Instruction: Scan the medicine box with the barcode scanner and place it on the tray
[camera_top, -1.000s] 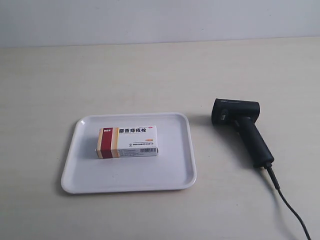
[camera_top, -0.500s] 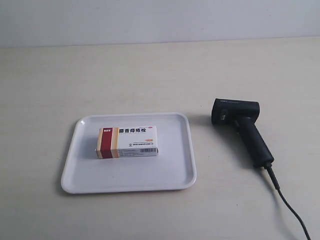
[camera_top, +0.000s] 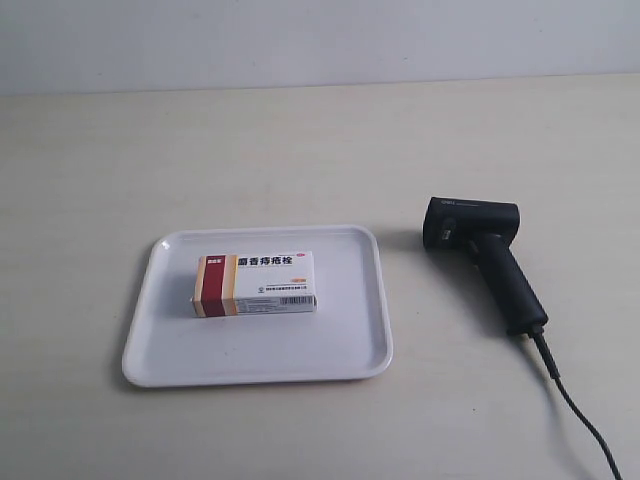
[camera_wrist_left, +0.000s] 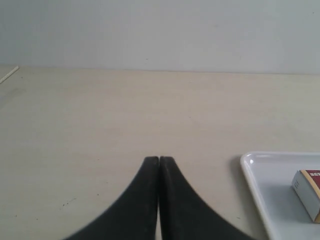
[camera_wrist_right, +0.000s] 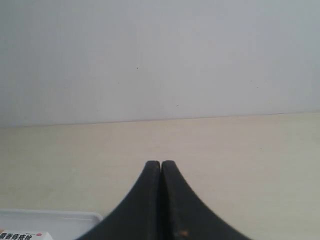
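While both pairs of jaws stay out of the exterior view, pressed together and empty, one box (camera_top: 256, 284) lies flat on one tray (camera_top: 360, 340), one scanner (camera_top: 485, 257) with its cable (camera_top: 575, 410) at the tray's 3 o'clock, on a pale desk (camera_top: 300, 140) before a white wall (camera_top: 320, 40).

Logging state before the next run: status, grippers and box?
Left gripper and right gripper shut, empty. Medicine box flat on tray. Barcode scanner on table, untouched. Nothing obstructing.
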